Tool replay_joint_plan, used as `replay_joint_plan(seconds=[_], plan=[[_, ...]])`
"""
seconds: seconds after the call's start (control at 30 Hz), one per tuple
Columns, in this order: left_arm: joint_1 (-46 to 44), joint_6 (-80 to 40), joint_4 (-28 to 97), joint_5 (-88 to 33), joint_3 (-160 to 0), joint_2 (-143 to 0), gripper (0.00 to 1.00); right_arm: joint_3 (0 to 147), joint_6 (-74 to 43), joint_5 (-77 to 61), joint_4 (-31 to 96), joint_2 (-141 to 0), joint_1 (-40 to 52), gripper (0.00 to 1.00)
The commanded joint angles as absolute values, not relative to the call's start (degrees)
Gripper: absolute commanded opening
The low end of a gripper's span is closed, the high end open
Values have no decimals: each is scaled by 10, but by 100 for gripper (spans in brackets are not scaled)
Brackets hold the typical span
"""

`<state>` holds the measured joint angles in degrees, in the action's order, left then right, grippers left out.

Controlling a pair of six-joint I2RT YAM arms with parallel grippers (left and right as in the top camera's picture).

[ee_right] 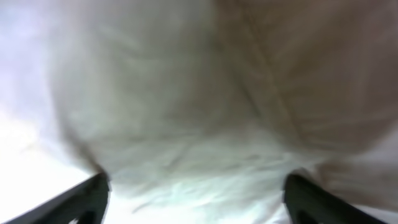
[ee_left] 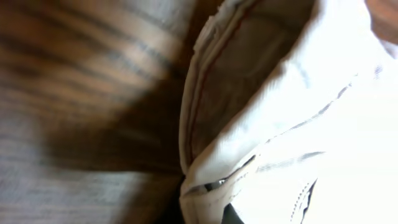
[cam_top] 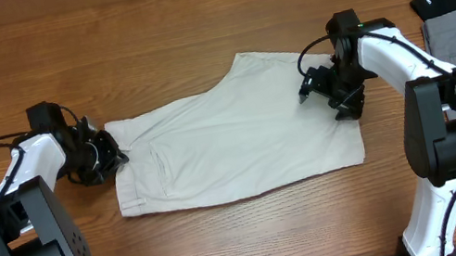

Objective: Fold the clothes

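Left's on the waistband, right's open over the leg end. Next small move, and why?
Probably open the left gripper and let go of the waistband. It looks shut on the waistband edge of the pale beige cotton shorts, which lie flat, so the edge can be let go. The right gripper hangs open above the leg end, holding nothing.

No legible text, no brand or number readable on the shorts (cam_top: 231, 146) (wrist views blurred)
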<state>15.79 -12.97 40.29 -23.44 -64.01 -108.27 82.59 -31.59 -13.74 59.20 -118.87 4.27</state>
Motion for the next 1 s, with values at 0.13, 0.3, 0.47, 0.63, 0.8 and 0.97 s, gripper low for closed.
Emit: replay_joint_plan(seconds=[0.13, 0.3, 0.47, 0.63, 0.8, 0.97], plan=[[161, -156, 335, -177, -639, -1094, 4, 809, -311, -80, 597, -1206, 33, 100], [162, -173, 325, -136, -639, -1094, 4, 810, -295, -86, 590, -1206, 34, 100], [162, -171, 322, -116, -639, -1094, 86, 812, -274, -97, 582, -1206, 34, 100], [162, -167, 345, -121, -676, -1093, 100, 858, -266, -70, 621, -1206, 34, 100], [160, -157, 433, -126, -757, -1091, 100, 955, -265, -41, 706, -1205, 34, 100], [161, -111, 473, -164, -785, -1091, 100, 1047, -268, -36, 788, -1200, 34, 100]])
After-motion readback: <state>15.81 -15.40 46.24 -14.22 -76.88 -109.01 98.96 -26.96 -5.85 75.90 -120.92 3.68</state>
